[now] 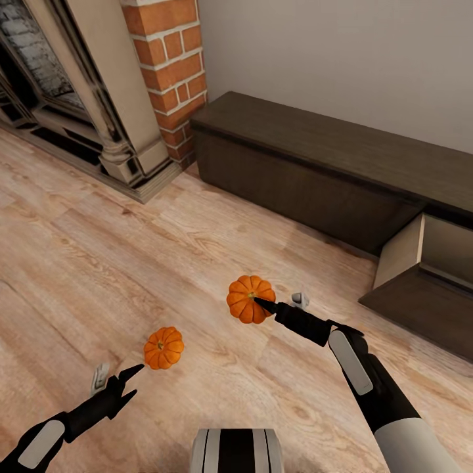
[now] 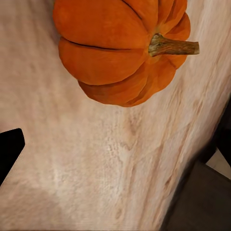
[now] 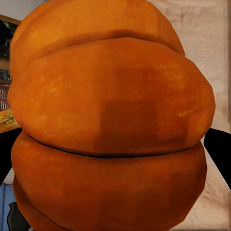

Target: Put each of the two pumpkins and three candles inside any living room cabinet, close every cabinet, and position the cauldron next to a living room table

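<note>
1. Ahead of you are two pumpkins: the larger pumpkin is at your right gripper, the smaller pumpkin lies on the plank floor just beyond your left gripper.
2. Your head view shows the left fingers spread, apart from the smaller pumpkin; its stem points up from the floor.
3. Your right wrist view has the larger pumpkin between dark fingers; whether they pinch it, you cannot tell.
4. From your head view you get the dark cabinet along the wall, one drawer pulled open at its right, beside the brick chimney and fireplace surround.
</note>
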Tool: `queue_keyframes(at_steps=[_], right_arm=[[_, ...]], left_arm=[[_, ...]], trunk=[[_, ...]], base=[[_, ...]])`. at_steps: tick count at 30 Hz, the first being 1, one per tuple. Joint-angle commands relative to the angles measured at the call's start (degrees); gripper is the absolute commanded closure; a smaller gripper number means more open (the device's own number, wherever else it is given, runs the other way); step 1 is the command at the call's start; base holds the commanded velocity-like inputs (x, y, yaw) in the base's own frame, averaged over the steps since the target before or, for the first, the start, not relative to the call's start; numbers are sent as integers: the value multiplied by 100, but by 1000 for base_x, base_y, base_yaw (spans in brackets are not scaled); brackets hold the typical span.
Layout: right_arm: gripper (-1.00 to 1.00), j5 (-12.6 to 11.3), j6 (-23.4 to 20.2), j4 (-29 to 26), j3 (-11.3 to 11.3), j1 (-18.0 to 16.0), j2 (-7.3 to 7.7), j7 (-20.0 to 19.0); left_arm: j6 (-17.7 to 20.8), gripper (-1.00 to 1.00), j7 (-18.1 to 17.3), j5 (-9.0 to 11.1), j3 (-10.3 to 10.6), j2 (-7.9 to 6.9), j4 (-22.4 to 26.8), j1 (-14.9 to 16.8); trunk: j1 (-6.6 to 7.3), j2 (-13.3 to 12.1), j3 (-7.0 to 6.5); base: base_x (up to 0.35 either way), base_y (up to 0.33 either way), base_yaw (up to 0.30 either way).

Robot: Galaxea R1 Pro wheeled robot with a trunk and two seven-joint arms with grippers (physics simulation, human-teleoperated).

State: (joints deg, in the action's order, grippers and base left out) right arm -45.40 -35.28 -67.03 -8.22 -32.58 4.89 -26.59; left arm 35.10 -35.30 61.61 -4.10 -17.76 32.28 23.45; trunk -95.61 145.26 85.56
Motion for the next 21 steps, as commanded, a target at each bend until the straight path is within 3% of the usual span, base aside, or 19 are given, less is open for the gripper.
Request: queue_keyframes(at_steps=[1, 11, 21], right_arm=[[100, -48, -26, -3, -4, -3, 3, 3], [100, -48, -23, 1, -4, -3, 3, 4], [100, -48, -15, 6, -4, -3, 1, 6]], left_arm=[[41, -100, -5, 23, -12, 1, -2, 2], [41, -100, 6, 14, -28, -6, 0, 2], [41, -100, 10, 9, -29, -11, -2, 2]], trunk=[[1, 2, 4], [1, 2, 4], [1, 2, 4]], base=[[0, 0, 0], [3, 0, 0], [143, -14, 0]])
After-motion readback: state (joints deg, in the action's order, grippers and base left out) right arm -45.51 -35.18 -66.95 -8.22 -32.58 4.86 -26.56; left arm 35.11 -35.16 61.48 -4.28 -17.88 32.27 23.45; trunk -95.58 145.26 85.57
